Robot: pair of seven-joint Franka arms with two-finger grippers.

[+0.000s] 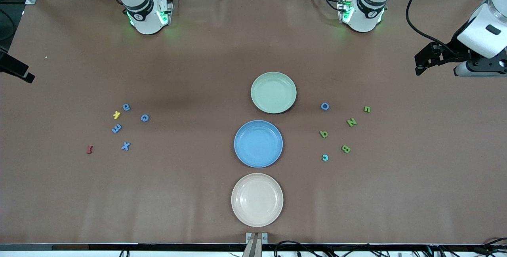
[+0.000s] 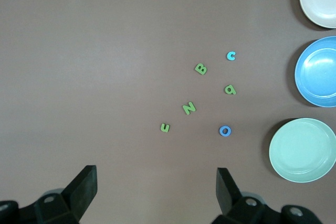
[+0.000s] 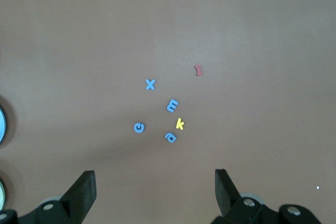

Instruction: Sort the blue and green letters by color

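**Two claws waiting wide, nothing sorted yet**

I'm looking at the brown surface (image 1: 198, 71), which is carrying everything. Three plates are sitting in a column down its middle: the green plate (image 1: 273, 92) farthest from the front camera, the blue plate (image 1: 258, 143) next, the beige plate (image 1: 257, 199) nearest. I'm reading the first two as color-matched bins, placed centrally so either arm can reach them.

Both arms are waiting, parked high at their own ends. The left claw (image 2: 157, 192) is hanging released over the cluster at the left arm's end; the right claw (image 3: 155, 192) is likewise spread and gripping nothing over the other cluster.

The blue and green letters are all lying flat on the surface, none on a plate. At the left arm's end: green N (image 1: 351, 122), B (image 1: 345, 149), a (image 1: 323, 134), u (image 1: 367, 109), blue o (image 1: 324, 106), a bluish-teal c (image 1: 325, 157). At the right arm's end: blue x (image 1: 125, 146), m (image 1: 116, 128), c (image 1: 145, 118), a (image 1: 126, 107), with a yellow k (image 1: 116, 115) and dark red letter (image 1: 90, 149) among them.
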